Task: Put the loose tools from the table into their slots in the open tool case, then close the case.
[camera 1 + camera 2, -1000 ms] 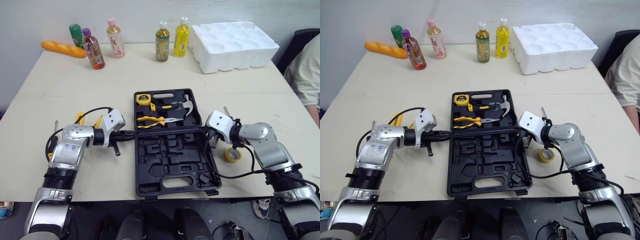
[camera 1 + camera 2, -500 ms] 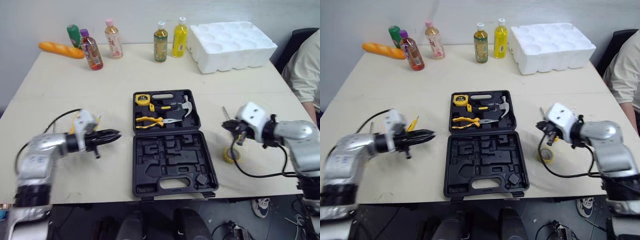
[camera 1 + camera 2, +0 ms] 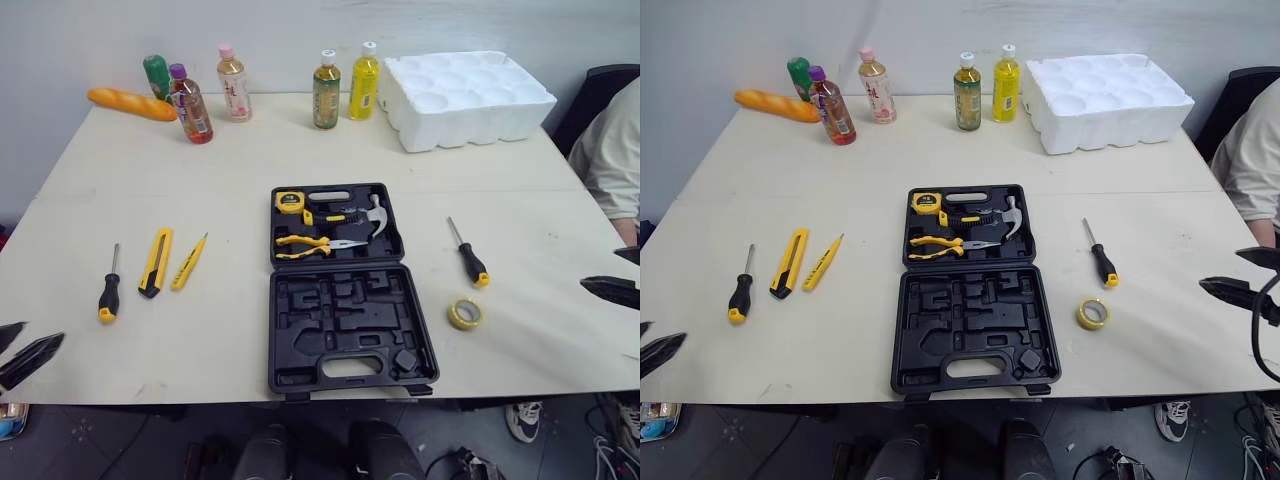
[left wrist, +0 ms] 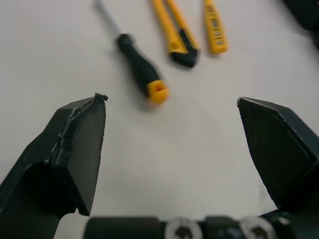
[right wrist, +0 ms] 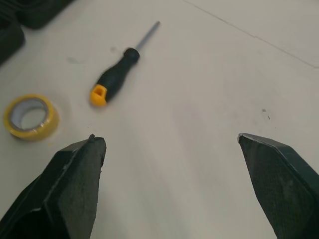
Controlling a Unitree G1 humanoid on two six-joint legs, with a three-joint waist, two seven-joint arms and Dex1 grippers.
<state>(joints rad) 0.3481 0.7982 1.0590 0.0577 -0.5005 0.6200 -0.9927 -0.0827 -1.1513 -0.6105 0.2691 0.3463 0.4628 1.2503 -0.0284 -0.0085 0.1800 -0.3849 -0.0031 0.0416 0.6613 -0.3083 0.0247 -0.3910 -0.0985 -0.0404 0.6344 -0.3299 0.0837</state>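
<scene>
Left eye view shows the case (image 3: 345, 318) still open, screwdriver (image 3: 108, 291), knife (image 3: 155, 262), yellow pen (image 3: 188, 262) loose at its 9 o'clock, second screwdriver (image 3: 468, 255) and tape (image 3: 464, 314) at 3, left gripper (image 4: 170, 101), right gripper (image 5: 169, 138) gaping empty.

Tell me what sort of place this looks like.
Probably an indoor lab or test room: a plain table against a bare wall, staged with an open tool case, drink bottles and a foam tray.
</scene>
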